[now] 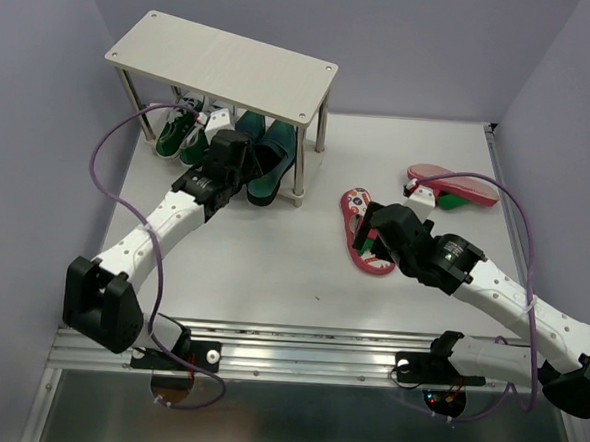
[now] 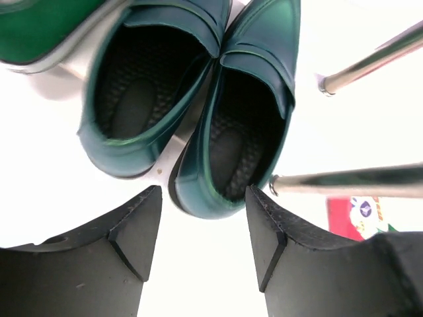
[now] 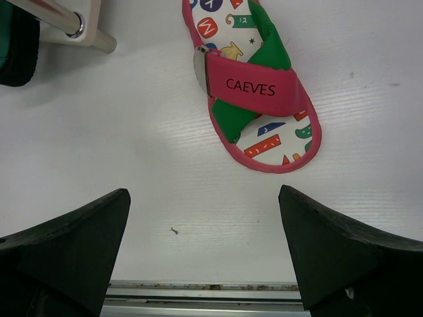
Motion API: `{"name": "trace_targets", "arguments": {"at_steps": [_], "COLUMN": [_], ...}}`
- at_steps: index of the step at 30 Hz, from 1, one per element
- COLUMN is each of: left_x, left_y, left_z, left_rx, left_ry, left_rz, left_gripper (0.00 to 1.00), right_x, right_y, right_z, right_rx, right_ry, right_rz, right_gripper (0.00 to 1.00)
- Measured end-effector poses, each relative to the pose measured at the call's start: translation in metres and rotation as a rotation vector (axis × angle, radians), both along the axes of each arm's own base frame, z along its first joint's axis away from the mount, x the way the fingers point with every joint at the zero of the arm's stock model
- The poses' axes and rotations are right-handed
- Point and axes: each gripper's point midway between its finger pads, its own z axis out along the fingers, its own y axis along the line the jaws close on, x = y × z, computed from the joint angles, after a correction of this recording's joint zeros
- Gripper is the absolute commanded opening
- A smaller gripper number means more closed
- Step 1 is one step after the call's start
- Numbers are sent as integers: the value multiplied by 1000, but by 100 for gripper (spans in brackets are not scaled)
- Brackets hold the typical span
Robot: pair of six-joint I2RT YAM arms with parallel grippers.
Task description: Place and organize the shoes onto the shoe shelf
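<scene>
The shoe shelf [image 1: 224,64] stands at the back left. Under its top board sit the green canvas sneakers [image 1: 180,129] and the dark green loafers [image 1: 269,159]. My left gripper [image 1: 234,159] is open and empty just in front of the loafers' heels [image 2: 221,185], its jaws [image 2: 203,224] apart from them. One red flip-flop [image 1: 358,225] lies mid-table and the other [image 1: 453,184] lies further right. My right gripper [image 1: 377,244] hovers open and empty over the near flip-flop [image 3: 254,86], which lies just beyond its jaws [image 3: 205,218].
Silver shelf legs [image 2: 350,181] stand right of the loafers; one leg [image 3: 59,20] shows in the right wrist view. A purple cable [image 1: 112,185] loops beside the left arm. The metal rail [image 1: 297,356] runs along the table's near edge. Purple walls enclose the table.
</scene>
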Motion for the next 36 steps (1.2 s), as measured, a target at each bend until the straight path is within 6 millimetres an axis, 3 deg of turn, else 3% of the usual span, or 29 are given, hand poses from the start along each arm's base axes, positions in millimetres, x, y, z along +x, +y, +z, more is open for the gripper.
{"name": "trace_targets", "arguments": {"at_steps": [7,10,12,15,18,22,28,36], "left_x": [-46,-70,-79,-88,-96,-105,-111,-116], "left_y": [17,20,20,16,11,7,6,9], "left_z": [54,78,84,76,54,31,32,36], "left_rx": [-59,-107,-122,-132,-122,-113,-122,-135], "left_ry": [-99,-151,-159,-133,-69,0,0,-18], "left_rz": [-3,-26,-35,-56,-75,-93,-99,-100], "left_gripper": [65,65,65,65,65,65,65,65], "right_x": [4,20,34,60,79,105,143,146], "right_y": [-4,-16,-31,-51,-54,-30,4,22], "right_z": [-3,-7,-14,-29,-46,-64,-79,-99], "right_rx": [-33,-70,-99,-135,-168,-187,-166,-131], "right_ry": [2,9,27,66,106,144,146,192], "right_rz": [-12,-57,-105,-151,-139,-60,23,87], "right_gripper": [100,100,100,100,100,100,100,100]}}
